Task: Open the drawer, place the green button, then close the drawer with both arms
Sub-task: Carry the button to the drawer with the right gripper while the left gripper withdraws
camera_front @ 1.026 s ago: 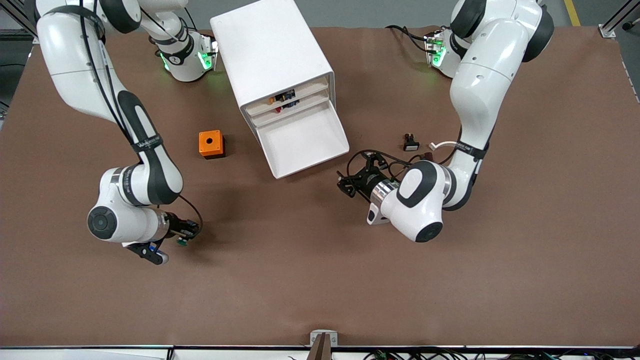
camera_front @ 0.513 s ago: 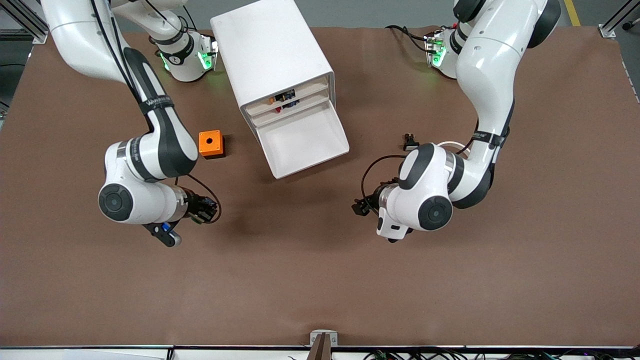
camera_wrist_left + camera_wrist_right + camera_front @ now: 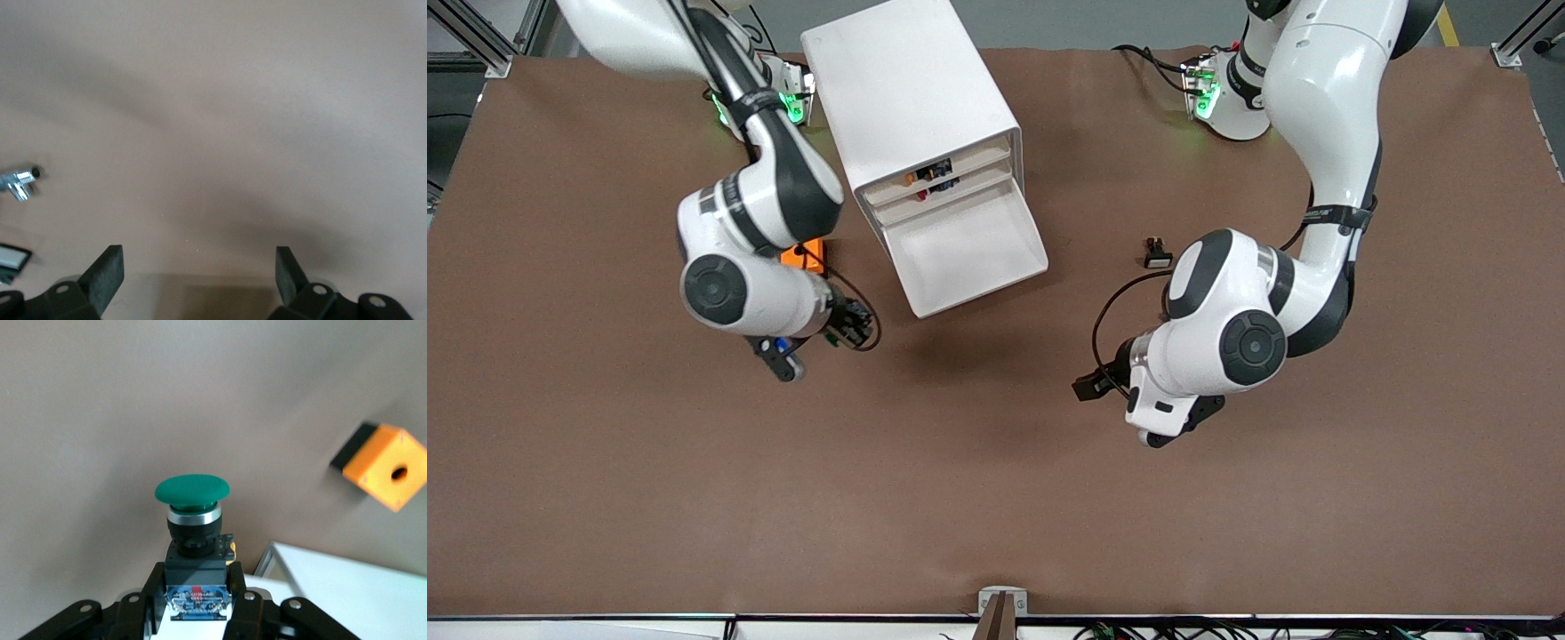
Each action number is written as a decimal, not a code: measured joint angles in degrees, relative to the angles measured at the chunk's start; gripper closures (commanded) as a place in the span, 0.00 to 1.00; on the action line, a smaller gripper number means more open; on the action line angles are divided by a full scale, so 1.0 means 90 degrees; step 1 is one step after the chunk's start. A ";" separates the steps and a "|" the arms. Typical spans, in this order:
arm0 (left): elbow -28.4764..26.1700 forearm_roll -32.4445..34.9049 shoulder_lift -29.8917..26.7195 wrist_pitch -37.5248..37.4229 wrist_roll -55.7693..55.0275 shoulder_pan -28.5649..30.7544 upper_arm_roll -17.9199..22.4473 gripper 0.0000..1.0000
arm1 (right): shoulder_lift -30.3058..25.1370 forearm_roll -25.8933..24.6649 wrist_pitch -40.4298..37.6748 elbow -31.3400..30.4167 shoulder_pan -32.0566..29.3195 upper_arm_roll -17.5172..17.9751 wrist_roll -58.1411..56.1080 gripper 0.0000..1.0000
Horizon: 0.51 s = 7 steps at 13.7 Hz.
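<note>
The right gripper [image 3: 195, 613] hangs over the brown table [image 3: 960, 498] just beside the orange box [image 3: 805, 255], its fingers clenched on the dark body of the button [image 3: 193, 520], green cap pointing away from the wrist. The white cabinet [image 3: 911, 98] stands toward the robots' bases, and its bottom drawer [image 3: 967, 249] is pulled out, its low front rim nearest the front camera, its floor bare. Bare tabletop lies between that rim and both arms. A small black-and-white switch [image 3: 1158, 253] lies toward the left arm's end. The left gripper [image 3: 199, 273] hovers above bare table, fingers released and spread wide, holding nothing.
</note>
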 measured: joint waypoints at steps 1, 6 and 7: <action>0.0000 0.0009 -0.0035 0.0000 0.0236 0.0000 0.0050 0.01 | -0.0060 0.0021 0.0087 -0.0095 0.0215 0.0001 0.0370 0.97; -0.0001 0.0090 -0.0175 0.0007 0.0909 -0.0012 0.0175 0.01 | -0.0383 0.0260 0.1939 -0.1346 0.1284 0.0001 0.1937 0.97; -0.0001 0.0090 -0.0196 0.0007 0.0914 -0.0010 0.0196 0.01 | -0.0383 0.0260 0.2312 -0.1530 0.1509 0.0001 0.2252 0.97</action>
